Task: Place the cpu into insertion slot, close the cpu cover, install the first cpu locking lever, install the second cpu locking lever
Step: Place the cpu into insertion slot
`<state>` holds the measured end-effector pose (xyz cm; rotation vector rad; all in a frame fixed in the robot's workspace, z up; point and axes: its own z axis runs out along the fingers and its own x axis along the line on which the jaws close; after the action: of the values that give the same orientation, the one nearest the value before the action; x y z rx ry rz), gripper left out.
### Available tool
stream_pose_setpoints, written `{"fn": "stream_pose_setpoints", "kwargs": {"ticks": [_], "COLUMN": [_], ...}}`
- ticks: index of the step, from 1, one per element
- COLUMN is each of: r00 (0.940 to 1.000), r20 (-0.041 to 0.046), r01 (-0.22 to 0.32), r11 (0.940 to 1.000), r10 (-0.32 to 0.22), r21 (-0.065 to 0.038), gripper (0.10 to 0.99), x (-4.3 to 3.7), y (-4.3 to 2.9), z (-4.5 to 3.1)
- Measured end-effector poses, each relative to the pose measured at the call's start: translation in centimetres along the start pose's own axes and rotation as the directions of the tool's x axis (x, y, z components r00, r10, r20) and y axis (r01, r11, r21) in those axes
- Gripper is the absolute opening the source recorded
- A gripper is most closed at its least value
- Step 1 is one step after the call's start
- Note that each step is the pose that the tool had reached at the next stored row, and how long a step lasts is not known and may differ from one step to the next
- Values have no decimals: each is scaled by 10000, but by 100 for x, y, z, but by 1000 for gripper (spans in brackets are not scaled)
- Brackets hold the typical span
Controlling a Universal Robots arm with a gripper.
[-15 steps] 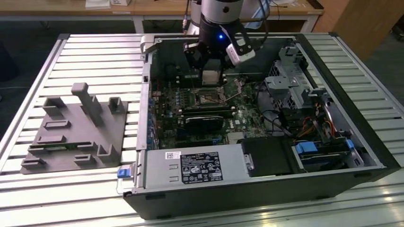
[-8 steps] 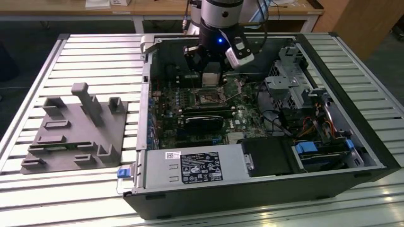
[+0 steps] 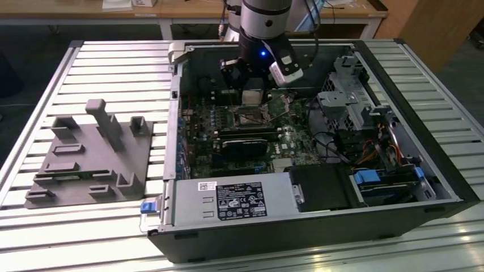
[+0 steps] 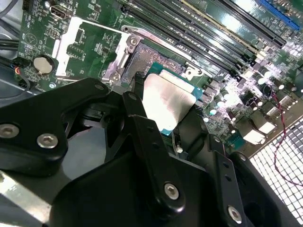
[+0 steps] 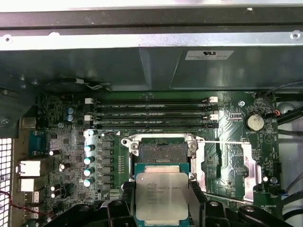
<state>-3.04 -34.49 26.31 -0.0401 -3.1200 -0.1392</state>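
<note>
The claw (image 5: 161,189) was clamped on the cpu (image 5: 160,203), with black fingers (image 5: 127,193) pressed against two opposite edges and the dull silver top facing up. The chip hung just beside the insertion slot (image 5: 163,150), not seated in it; the slot's dark centre lay bare inside its bright rim. The cpu cover (image 5: 249,165) was swung open and lay flat on the green board next to the slot. In the exterior view the arm reached down into the open computer case (image 3: 174,113), which lay on the slatted tabletop (image 3: 113,62). A grey fixture (image 3: 90,158) sat on the exterior view's left.
</note>
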Motion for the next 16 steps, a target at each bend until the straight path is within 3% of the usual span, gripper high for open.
{"fn": "stream_pose_setpoints", "kwargs": {"ticks": [4, 9, 16], "r00": [10000, 9971, 9840], "r20": [7, 69, 168], "r01": [-69, -759, -1775], "r11": [10000, 9971, 9841], "r10": [69, 759, 1774], "r21": [1, 6, 41], "gripper": [537, 537, 537], "x": [0, 0, 0], "y": [0, 0, -1], "z": [1, 6, 12]}}
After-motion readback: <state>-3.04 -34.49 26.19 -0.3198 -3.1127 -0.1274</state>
